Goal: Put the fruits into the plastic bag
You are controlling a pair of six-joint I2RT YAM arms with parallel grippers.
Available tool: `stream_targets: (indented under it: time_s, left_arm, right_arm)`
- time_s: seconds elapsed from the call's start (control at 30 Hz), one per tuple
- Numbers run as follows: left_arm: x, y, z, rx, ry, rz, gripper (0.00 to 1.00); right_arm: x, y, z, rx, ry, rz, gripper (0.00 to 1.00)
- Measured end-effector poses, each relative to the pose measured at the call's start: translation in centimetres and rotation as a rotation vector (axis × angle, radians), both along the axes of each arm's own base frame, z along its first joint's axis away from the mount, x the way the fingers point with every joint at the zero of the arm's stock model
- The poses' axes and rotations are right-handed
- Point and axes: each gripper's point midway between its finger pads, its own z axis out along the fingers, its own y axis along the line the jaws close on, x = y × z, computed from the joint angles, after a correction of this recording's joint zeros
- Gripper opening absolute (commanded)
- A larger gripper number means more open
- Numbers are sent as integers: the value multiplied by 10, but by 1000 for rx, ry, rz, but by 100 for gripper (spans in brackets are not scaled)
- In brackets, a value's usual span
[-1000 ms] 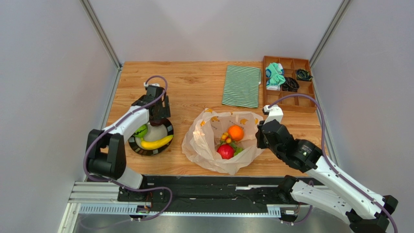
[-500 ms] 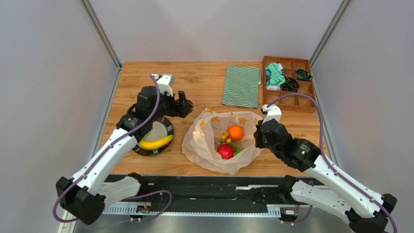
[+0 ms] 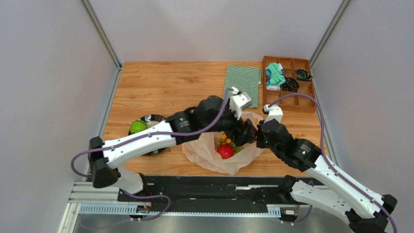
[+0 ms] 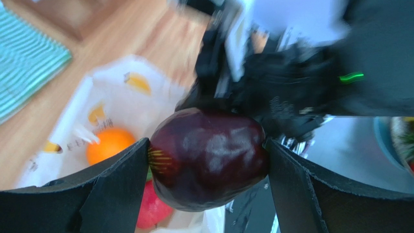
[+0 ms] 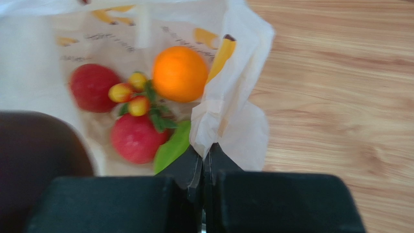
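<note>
Hovering over the crinkly whitish banana-printed plastic bag (image 3: 201,150) overhead, the left end effector (image 3: 244,132), in its wrist view, clamps a glossy dark-maroon round fruit (image 4: 209,162) between wide-spread fingers (image 4: 116,194). Right wrist view: the right end effector (image 5: 204,162), fully closed, pinches the bag's rim.

We see the left gripper (image 3: 244,132) over the plastic bag (image 3: 204,148), the right gripper (image 3: 261,136) at its rim, a green fruit (image 3: 138,127) in the bowl (image 3: 154,117).

The table (image 3: 170,85) carried a bag (image 3: 204,151) at front centre, a bowl (image 3: 153,117) to its left, a striped cloth (image 3: 248,77) behind — and a compartment tray (image 3: 302,103) at the back right corner.
</note>
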Motion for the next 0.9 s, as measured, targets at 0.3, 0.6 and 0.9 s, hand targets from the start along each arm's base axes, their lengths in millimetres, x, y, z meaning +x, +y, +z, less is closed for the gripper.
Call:
stream_targets:
  time_s: [0.3, 0.6, 0.9]
  left_arm:
    - [16, 8, -156, 421, 149, 133, 74]
    - [25, 20, -166, 456, 153, 229, 85]
    - [28, 23, -169, 465, 152, 257, 98]
  right_arm:
    - [-2, -7, 1, 6, -11, -17, 1]
    - [-2, -7, 1, 5, -10, -17, 1]
    - [-2, -7, 1, 5, -10, -16, 1]
